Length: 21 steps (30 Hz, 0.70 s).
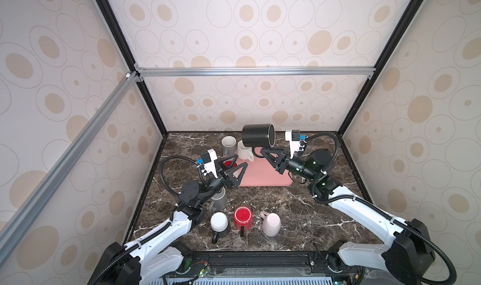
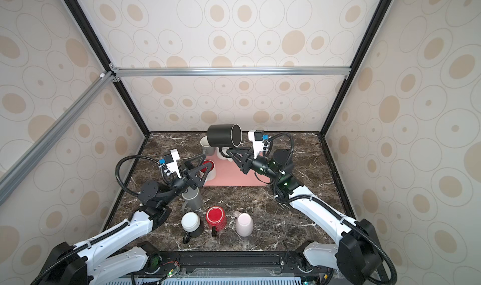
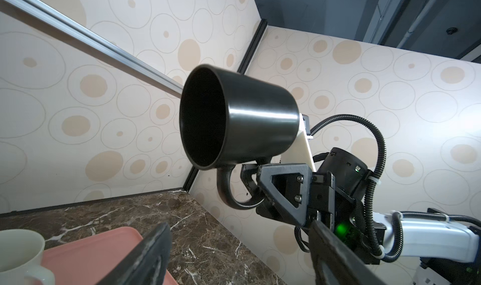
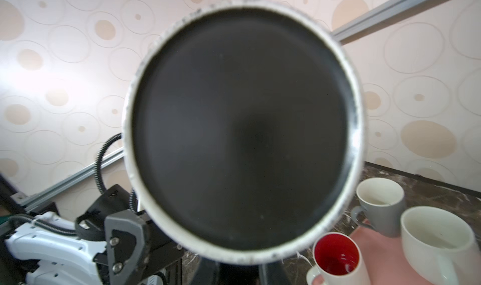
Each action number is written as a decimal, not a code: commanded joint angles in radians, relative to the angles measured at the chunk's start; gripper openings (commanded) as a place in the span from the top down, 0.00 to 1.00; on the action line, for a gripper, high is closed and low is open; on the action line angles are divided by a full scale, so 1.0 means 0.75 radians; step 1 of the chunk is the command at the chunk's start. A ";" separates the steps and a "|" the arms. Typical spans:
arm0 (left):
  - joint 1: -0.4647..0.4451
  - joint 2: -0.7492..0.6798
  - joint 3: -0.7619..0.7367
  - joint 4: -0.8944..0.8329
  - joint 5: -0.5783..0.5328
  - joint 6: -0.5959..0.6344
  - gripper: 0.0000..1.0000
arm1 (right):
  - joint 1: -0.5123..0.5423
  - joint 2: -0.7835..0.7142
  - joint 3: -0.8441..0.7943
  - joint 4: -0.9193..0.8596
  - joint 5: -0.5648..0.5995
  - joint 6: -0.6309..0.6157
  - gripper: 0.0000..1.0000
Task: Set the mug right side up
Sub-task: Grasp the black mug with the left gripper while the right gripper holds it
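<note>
Right now your glossy black ceramic mug (image 1: 256, 139) hangs in the air over the back edge of the dark marble surface (image 1: 312, 218), above the back-left corner of the flat pink mat (image 1: 263, 177). It lies on its side, with its long axis level. The mouth faces the left arm, the pale unglazed foot ring faces the right wrist camera, and the loop handle (image 3: 229, 192) points down.

Your right fingers (image 1: 268, 153) are pinched shut on that handle and carry the mug from below. Your left fingers (image 1: 243, 173) are spread wide and hold nothing. They sit lower, nearer the left edge, looking into the mug's mouth.

By my reading the mug is half turned. The coming move depends on your right wrist rolling the mouth upward, and the left arm is not needed.

Mind what sits underneath. An upright cream mug (image 1: 244, 151) is almost directly below, with a grey mug (image 1: 229, 141) just beside it toward the back edge. A white mug with a red inside (image 4: 335, 255) stands under your left fingers. The mat's right half looks free for setting down. A red mug (image 1: 243, 218) stands mouth-down among others near the front edge, well apart.
</note>
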 commanded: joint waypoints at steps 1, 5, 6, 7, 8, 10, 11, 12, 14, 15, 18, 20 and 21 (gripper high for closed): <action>0.012 0.022 0.009 0.199 0.105 -0.070 0.25 | 0.011 0.015 0.090 0.348 -0.150 0.158 1.00; 0.013 0.053 0.023 0.281 0.130 -0.105 0.30 | 0.033 0.037 0.101 0.373 -0.212 0.189 1.00; 0.012 0.061 0.026 0.304 0.137 -0.116 0.30 | 0.041 0.041 0.100 0.374 -0.220 0.188 1.00; 0.013 0.068 0.032 0.318 0.145 -0.124 0.30 | 0.048 0.044 0.100 0.370 -0.227 0.186 1.00; 0.013 0.082 0.042 0.322 0.156 -0.135 0.32 | 0.057 0.049 0.100 0.370 -0.237 0.185 1.00; 0.013 0.103 0.060 0.329 0.173 -0.153 0.36 | 0.076 0.062 0.111 0.364 -0.257 0.177 1.00; 0.012 0.114 0.061 0.350 0.178 -0.167 0.38 | 0.084 0.069 0.115 0.358 -0.264 0.171 1.00; 0.012 0.122 0.062 0.370 0.180 -0.182 0.40 | 0.093 0.076 0.118 0.354 -0.269 0.166 1.00; 0.014 0.131 0.066 0.389 0.188 -0.199 0.44 | 0.102 0.087 0.125 0.338 -0.275 0.152 1.00; 0.013 0.131 0.068 0.393 0.190 -0.203 0.48 | 0.106 0.094 0.125 0.333 -0.274 0.150 1.00; 0.012 0.117 0.067 0.395 0.188 -0.205 0.54 | 0.108 0.106 0.119 0.320 -0.266 0.142 1.00; 0.012 0.105 0.067 0.390 0.186 -0.204 0.57 | 0.108 0.112 0.114 0.322 -0.262 0.142 1.00; 0.012 0.099 0.067 0.391 0.186 -0.204 0.59 | 0.109 0.116 0.110 0.322 -0.259 0.141 1.00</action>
